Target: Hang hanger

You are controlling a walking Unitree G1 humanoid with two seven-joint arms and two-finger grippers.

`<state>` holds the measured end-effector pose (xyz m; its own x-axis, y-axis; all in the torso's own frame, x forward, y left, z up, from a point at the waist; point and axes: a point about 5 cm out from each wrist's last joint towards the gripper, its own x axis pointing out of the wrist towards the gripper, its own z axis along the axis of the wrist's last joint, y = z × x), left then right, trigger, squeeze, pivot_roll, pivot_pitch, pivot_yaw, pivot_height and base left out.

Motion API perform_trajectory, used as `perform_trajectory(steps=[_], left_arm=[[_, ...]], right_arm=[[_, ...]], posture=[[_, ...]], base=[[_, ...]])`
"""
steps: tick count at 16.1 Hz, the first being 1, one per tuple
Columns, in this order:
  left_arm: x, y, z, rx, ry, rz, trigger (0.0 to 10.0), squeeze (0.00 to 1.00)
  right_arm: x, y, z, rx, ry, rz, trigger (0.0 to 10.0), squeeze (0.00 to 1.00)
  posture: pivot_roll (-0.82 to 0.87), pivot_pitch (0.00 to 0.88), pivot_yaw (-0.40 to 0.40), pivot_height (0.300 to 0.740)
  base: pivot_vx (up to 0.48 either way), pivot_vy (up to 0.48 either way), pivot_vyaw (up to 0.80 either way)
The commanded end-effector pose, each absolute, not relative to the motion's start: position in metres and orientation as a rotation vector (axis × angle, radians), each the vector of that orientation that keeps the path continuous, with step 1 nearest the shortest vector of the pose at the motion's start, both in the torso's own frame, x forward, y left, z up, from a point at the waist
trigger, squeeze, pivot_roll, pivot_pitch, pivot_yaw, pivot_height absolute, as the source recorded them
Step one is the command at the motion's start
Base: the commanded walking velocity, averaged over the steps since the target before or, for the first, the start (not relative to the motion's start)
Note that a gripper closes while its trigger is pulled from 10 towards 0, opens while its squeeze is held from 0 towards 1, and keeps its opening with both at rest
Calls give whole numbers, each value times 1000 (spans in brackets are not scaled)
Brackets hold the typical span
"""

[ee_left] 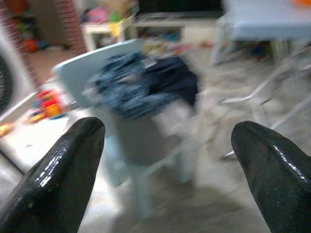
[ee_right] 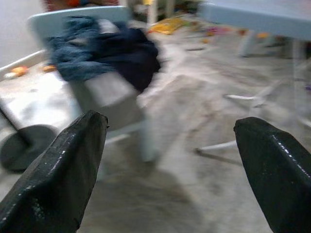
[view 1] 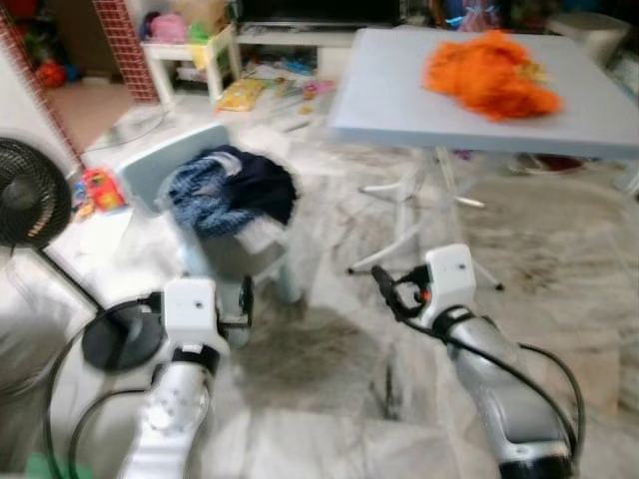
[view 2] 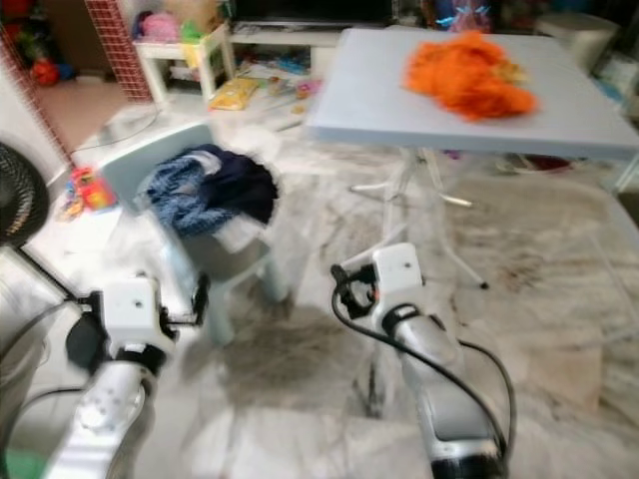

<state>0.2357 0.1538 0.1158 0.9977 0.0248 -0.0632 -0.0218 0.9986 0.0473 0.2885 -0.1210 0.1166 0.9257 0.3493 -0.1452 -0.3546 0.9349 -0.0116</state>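
A pile of dark blue and black clothes [view 1: 232, 190] lies on a pale blue plastic chair [view 1: 170, 160] to my front left. An orange garment [view 1: 491, 72] is heaped on the far part of a light grey folding table [view 1: 399, 100] ahead on the right. My left gripper [view 1: 243, 302] is held low in front of me and is open with nothing in it; the left wrist view looks between its fingers [ee_left: 68, 165] at the chair. My right gripper [view 1: 391, 289] is open and empty too, pointing towards the chair and the clothes [ee_right: 121, 53]. The picture is blurred.
A black standing fan [view 1: 30, 200] with its round base [view 1: 120, 339] and cable stands at my left. Toys [view 1: 100, 188] lie on the marble floor by the chair. A white shelf [view 1: 190, 55] and a TV bench [view 1: 300, 35] line the far wall.
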Motion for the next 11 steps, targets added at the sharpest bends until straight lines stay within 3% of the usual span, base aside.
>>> perform_trajectory(steps=[1, 4, 7, 11], left_arm=[[236, 150, 120, 21, 42, -2, 10000, 0], [235, 149, 121, 7, 35, -13, 10000, 0], [235, 149, 121, -3, 32, -19, 10000, 0], [235, 148, 121, -14, 35, -28, 10000, 0]], right_arm=[[289, -123, 119, -56, 132, 361, 10000, 0], [289, -122, 120, -64, 126, 374, 10000, 0], [289, -121, 121, -69, 118, 383, 10000, 0], [289, -120, 121, -71, 116, 390, 10000, 0]], posture=[[-31, 71, -1, 740], [-29, 67, -3, 740], [-28, 64, -4, 740], [-29, 65, -6, 740]], base=[[0, 0, 0], [0, 0, 0], [0, 0, 565], [252, 0, 484]])
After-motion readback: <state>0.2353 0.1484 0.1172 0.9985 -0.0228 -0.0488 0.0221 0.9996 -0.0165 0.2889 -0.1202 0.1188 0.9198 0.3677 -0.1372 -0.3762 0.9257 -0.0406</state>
